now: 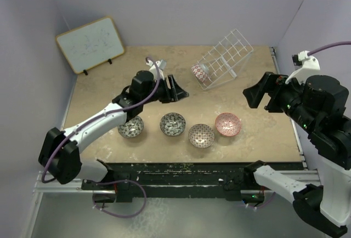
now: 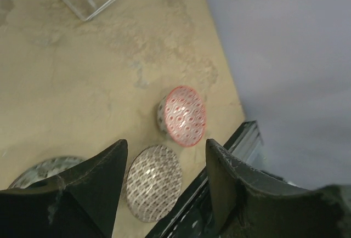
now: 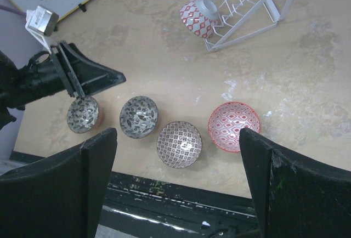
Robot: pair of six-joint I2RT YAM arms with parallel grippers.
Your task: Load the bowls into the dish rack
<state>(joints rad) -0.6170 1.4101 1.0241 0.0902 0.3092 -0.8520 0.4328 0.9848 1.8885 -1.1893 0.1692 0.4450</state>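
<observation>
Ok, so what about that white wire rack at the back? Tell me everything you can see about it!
The dish rack is built from thin white rods, probably metal wire, that cross to make square cells. It stands tilted on the tan table, at the far side toward the right. One bowl, red and white patterned on the outside, lies on its side at the rack's lower left end, resting against the wires. No other bowl is in it, and neither arm touches it.
</observation>
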